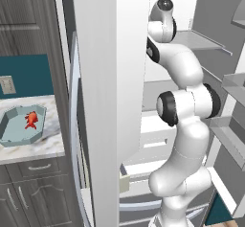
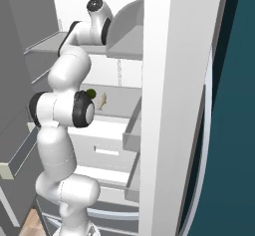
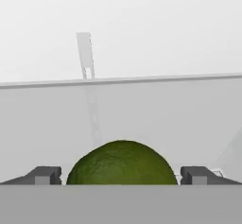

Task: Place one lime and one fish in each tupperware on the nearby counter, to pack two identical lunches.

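Lime [image 3: 122, 164]: dark olive green, mottled, pebbled skin. Gripper [image 3: 122, 175] finger tips [image 3: 45, 175]: dark grey.
Second lime [image 2: 91, 93]: dark green. Beside it, fish [image 2: 102, 101]: pale cream. Fridge shelf [image 2: 119, 103] under both: light grey.
Tupperware [image 1: 14, 130]: pale teal. Fish in it [image 1: 31, 119]: bright red-orange.
Counter [image 1: 43, 147]: white-and-grey marble pattern. Cabinets [image 1: 28, 192]: dark grey wood grain, silver handles. Wall [image 1: 28, 75]: deep teal.
Arm [image 1: 184, 125]: white, joints black.

An open white fridge [image 1: 100, 101] with grey shelves [image 2: 119, 105] stands beside a teal wall [image 1: 24, 73].
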